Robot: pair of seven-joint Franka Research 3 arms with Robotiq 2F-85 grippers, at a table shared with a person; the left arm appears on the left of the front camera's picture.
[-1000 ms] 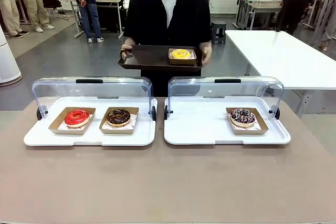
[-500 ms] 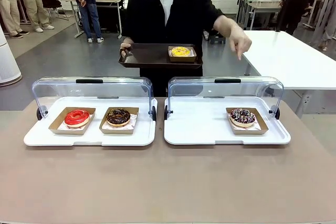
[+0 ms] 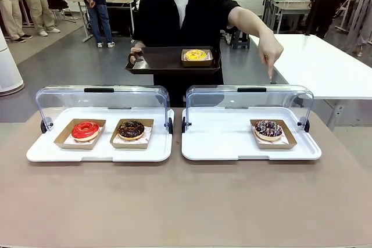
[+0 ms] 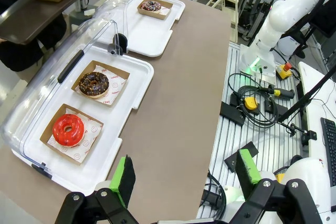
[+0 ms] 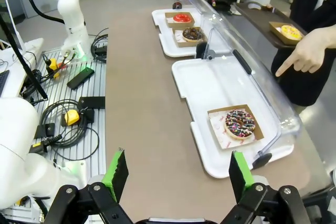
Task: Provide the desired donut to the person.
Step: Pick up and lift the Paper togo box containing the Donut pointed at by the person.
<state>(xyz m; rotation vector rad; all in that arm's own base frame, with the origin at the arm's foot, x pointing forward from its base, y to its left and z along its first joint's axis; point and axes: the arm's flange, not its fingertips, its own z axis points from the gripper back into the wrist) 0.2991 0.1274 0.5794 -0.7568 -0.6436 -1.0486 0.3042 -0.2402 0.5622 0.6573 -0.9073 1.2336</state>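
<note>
You have 1 sprinkled chocolate donut (image 3: 268,129), in a brown paper box, at the right end of the right white tray (image 3: 221,143) — the person's hand (image 3: 271,56) points down above that tray. The left gripper (image 4: 185,171) and right gripper (image 5: 177,169) — jaws apart, empty.

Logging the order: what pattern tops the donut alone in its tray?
Round donut: dark chocolate icing with multicoloured sprinkles; clearest in right wrist view.

Left gripper (image 4: 185,174) hovers, jaws spread wide. Right gripper (image 5: 177,174) gapes likewise; left arm (image 5: 68,9) stands at eleven o'clock.
</note>
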